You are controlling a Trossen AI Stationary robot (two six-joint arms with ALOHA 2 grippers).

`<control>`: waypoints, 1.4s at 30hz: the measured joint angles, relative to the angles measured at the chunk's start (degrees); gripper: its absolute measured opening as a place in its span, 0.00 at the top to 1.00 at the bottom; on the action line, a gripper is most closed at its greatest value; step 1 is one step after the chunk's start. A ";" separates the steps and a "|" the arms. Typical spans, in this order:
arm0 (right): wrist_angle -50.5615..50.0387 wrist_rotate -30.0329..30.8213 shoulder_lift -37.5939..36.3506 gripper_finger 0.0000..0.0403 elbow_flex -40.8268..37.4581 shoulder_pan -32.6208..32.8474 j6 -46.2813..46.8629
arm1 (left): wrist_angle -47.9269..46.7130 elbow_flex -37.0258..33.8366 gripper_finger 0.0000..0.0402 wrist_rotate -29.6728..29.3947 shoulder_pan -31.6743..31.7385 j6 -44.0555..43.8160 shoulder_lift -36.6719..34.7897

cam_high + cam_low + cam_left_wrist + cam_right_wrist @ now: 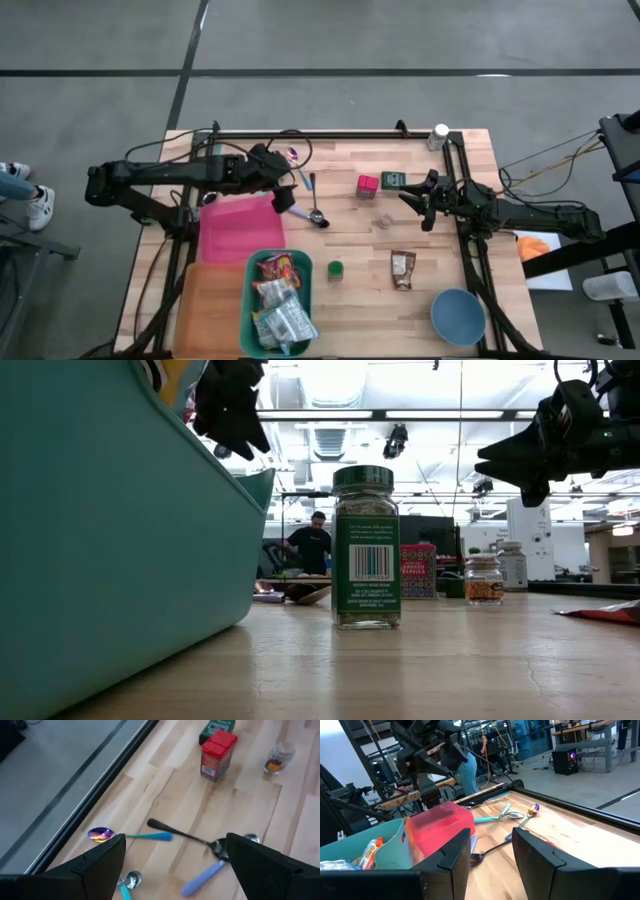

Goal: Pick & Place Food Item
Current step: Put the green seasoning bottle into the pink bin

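Note:
A snack packet [402, 268] lies flat on the wooden table, right of centre. A green-lidded spice jar [335, 269] [365, 550] stands upright beside the teal bin [305, 275], which holds several food packets [276, 300]. A red spice tin [368, 184] [216, 754], a green tin [393, 179] and a small jar [384, 220] [278, 758] stand farther back. My left gripper [287, 198] [172, 870] hovers open above a cluster of spoons [185, 836], holding nothing. My right gripper [408, 200] [490, 855] waits at the right, level, open and empty.
A pink bin [240, 228] and an orange tray [208, 310] sit at the near left. A blue bowl [458, 316] is at the near right and a white bottle [439, 136] at the far right corner. A black frame [330, 133] rims the table.

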 joint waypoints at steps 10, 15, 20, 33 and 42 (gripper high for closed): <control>0.00 0.00 -0.02 0.65 0.00 -0.02 0.00 | 8.34 -3.65 0.14 2.41 0.05 -1.42 0.76; -0.01 0.00 -0.01 0.65 0.00 0.00 0.00 | 8.29 -3.67 0.14 4.59 0.02 0.00 0.76; 0.00 0.00 0.00 0.65 0.00 0.00 0.02 | 8.26 -3.67 0.14 4.93 0.01 0.61 0.76; 0.00 0.01 0.00 0.65 0.00 0.00 0.01 | 15.50 -3.61 0.14 7.82 -0.15 0.79 4.99; -0.04 0.02 0.00 0.65 0.00 0.00 0.00 | 18.50 -3.20 0.14 8.25 -6.94 5.00 5.54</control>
